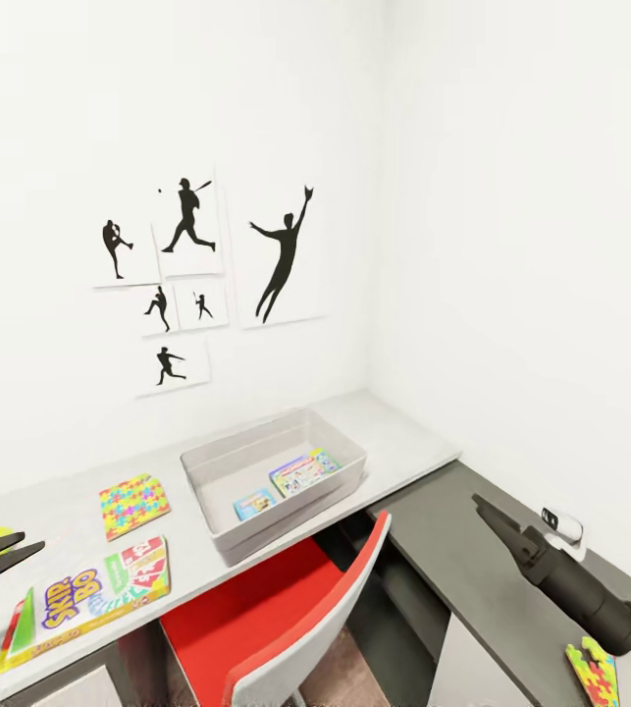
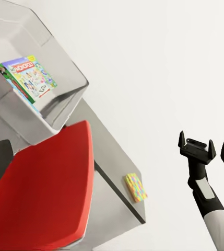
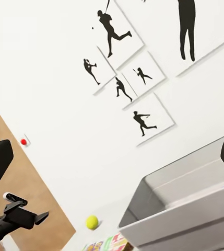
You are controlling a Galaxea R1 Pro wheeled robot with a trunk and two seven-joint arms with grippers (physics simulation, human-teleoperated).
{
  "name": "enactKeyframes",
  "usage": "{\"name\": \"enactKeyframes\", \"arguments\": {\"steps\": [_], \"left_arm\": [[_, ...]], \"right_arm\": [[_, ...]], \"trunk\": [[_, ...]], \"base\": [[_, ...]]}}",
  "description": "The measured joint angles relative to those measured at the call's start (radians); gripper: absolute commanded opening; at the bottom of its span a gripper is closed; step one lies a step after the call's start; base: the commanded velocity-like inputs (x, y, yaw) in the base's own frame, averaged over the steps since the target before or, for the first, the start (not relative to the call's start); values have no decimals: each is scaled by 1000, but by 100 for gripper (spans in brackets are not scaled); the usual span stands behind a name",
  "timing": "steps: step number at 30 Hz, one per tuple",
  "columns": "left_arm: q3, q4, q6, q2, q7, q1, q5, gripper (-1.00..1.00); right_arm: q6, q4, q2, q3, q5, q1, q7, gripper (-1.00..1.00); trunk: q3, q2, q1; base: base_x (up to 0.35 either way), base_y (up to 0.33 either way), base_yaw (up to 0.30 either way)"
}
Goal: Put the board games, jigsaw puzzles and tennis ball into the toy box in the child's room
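The toy box [image 1: 274,481] on the tabletop [image 1: 408,437] already holds the Monopoly box [image 1: 305,471] and a small blue game [image 1: 255,505]. Skip-Bo [image 1: 89,594] lies near the left tool [image 1: 11,552]; both tools gape, empty. A shallow pinch could let that wide box slip off the edge.

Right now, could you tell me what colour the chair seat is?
Red; the chair seat shows best in the left wrist view.
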Motion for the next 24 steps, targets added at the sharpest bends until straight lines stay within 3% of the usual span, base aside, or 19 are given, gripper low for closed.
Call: {"name": "enactKeyframes", "arguments": {"steps": [7,24], "left_arm": [[0,0,0,0,0,0,0,100],[0,0,0,0,0,0,-2,100]], "right_arm": [[-1,0,3,5,5,0,-4,100],[-1,-1,9,8,15,0,-6,100]], "trunk": [[3,0,0],[13,0,0]], "base": [[-93,20,214],[-106,162,265]]}}
